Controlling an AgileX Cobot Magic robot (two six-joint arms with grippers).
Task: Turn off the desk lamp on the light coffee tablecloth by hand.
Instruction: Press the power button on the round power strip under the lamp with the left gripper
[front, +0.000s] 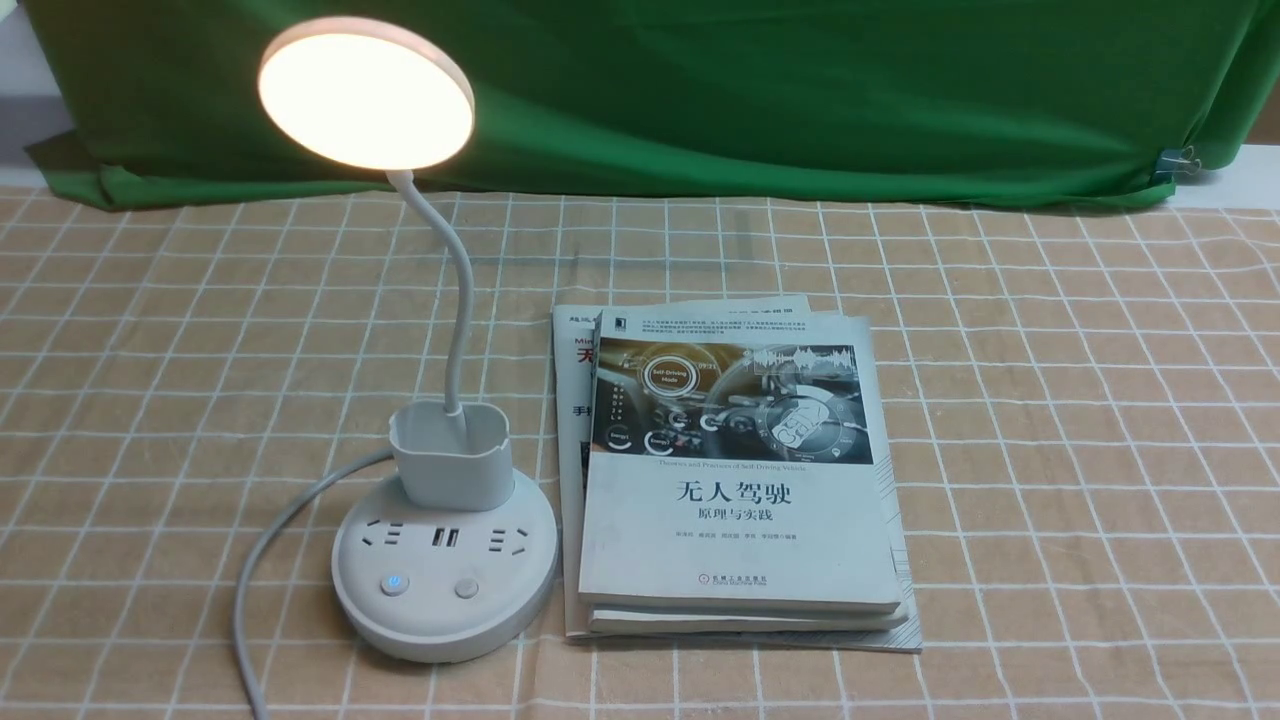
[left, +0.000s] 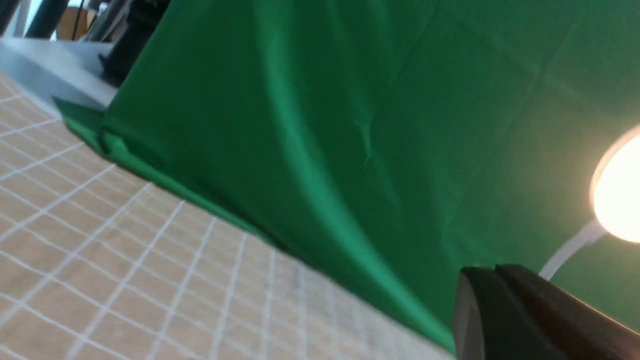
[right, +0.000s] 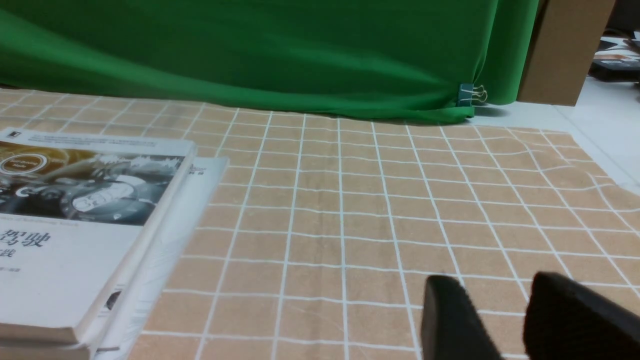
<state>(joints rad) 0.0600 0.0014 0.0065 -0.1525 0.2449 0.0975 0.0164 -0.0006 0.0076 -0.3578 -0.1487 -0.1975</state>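
A single desk lamp (front: 447, 480) is pictured lit at the left of the light coffee tablecloth (front: 1050, 400), its round head (front: 365, 92) glowing in front of a green backdrop (front: 800, 90). One small cup holder (front: 450, 455) is mounted on the round base (front: 445, 600), and only the foot of the bendy neck (front: 455, 300) is seen inside its rim. On the base two buttons are counted, the left one (front: 395, 585) ringed in blue light and the right one (front: 466, 587) unlit, behind them two socket groups and a pair of USB slots (front: 446, 538). One white cord (front: 270, 540) is led off the base's left side toward the near edge. Just beside the base, on its right, a stack of books (front: 740, 470) is laid flat; what appear to be three layers are shown at its near edge. One binder clip (front: 1180, 160) is fixed to the backdrop's right corner. Neither arm is caught in the front view. In the left wrist view the left gripper (left: 492, 272) is shown clenched, its black fingers (left: 550, 310) pressed together on nothing, with the lit head at the frame's edge. In the right wrist view the right gripper (right: 495, 280) is held released over bare cloth, a gap shown between its two fingers (right: 450, 320), well apart from the lamp.
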